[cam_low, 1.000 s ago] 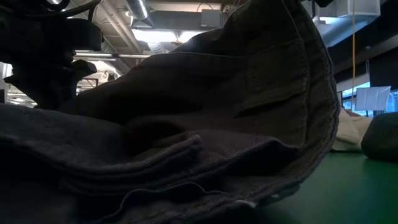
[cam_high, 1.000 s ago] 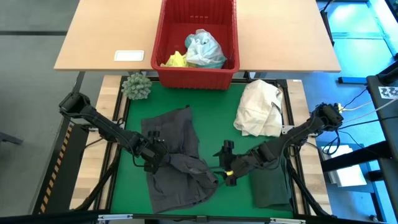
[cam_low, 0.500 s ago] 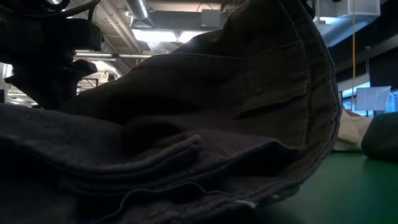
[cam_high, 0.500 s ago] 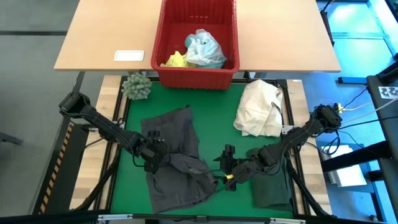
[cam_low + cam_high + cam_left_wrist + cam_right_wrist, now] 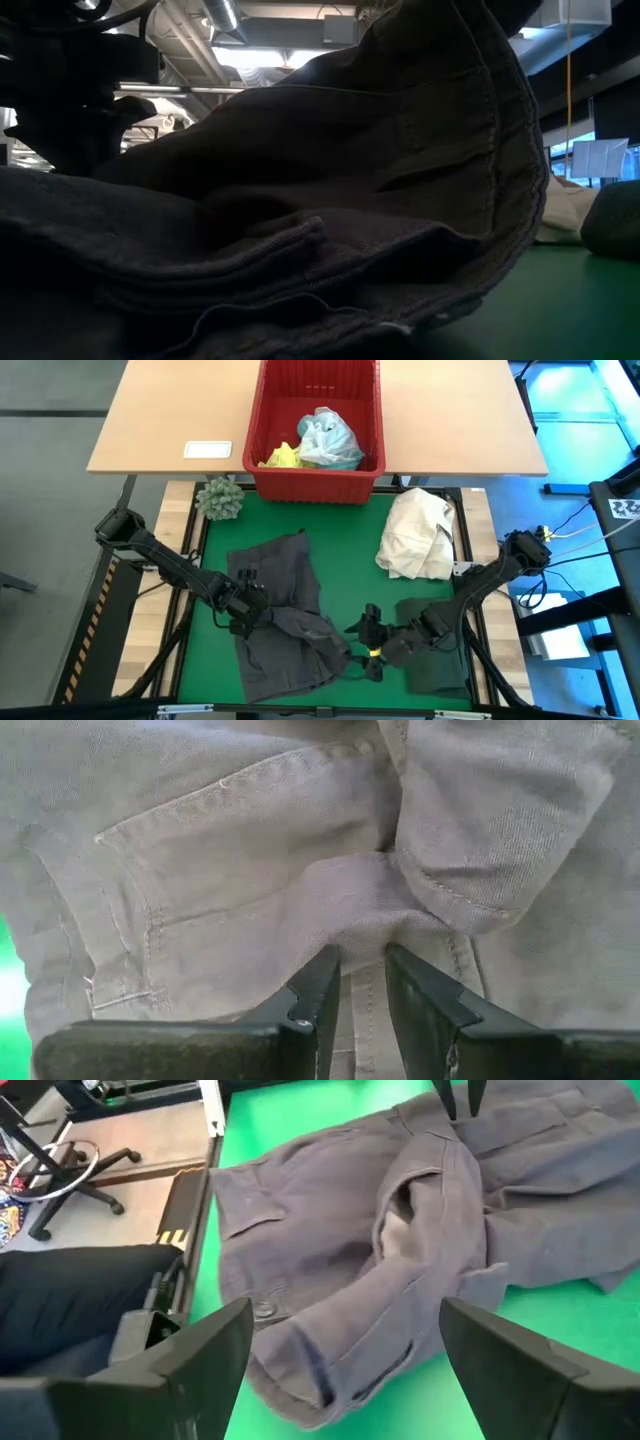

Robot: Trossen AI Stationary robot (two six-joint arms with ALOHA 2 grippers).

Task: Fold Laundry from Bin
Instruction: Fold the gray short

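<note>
A fold of the grey garment (image 5: 280, 615) is pinched by the left gripper (image 5: 362, 982); the right gripper (image 5: 366, 645) is spread wide (empty). Turquoise and yellow laundry (image 5: 318, 442) remains in the red bin (image 5: 262, 420).

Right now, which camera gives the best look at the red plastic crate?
The high view: the red slotted plastic crate shows almost whole from above, on the wooden table, holding yellow and turquoise cloth. The low view is filled by grey cloth, and neither wrist view shows the crate.

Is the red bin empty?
No, the red bin holds yellow cloth and light blue cloth in the high view.
</note>
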